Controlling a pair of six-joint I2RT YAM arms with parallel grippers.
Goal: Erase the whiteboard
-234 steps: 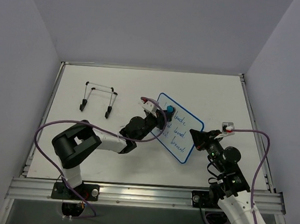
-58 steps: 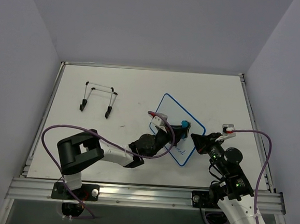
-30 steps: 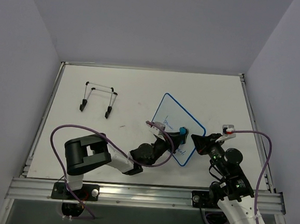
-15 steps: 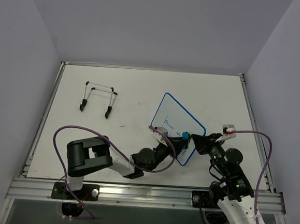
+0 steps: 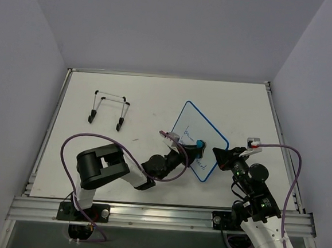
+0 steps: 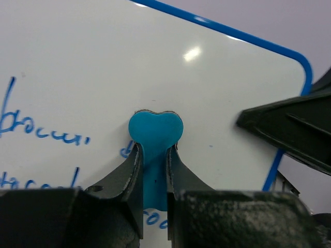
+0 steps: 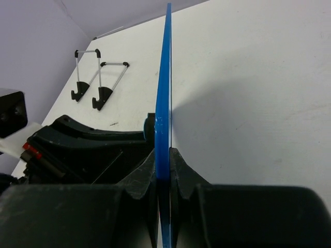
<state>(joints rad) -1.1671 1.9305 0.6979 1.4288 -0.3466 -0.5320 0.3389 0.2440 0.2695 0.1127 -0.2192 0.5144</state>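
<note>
The whiteboard [image 5: 198, 132] stands tilted on its edge, white with a thin blue rim; faint blue writing remains on its left part [image 6: 36, 132]. My right gripper [image 7: 162, 160] is shut on the board's blue edge [image 7: 164, 103] at its near right corner, also seen from above [image 5: 221, 156]. My left gripper [image 6: 153, 155] is shut on the small blue eraser [image 6: 155, 129], whose head presses flat against the board face. In the top view the eraser [image 5: 200, 145] sits at the board's lower middle.
A black wire stand [image 5: 108, 109] sits on the table at the far left, also visible in the right wrist view [image 7: 98, 77]. The left arm's purple cable loops over the table's near left [image 5: 66, 145]. The white table [image 5: 242, 107] spreads behind the board.
Over the last second the left gripper slid the eraser back up and left across the board's lower part. Far less writing shows than several seconds ago. The right gripper has held still.
</note>
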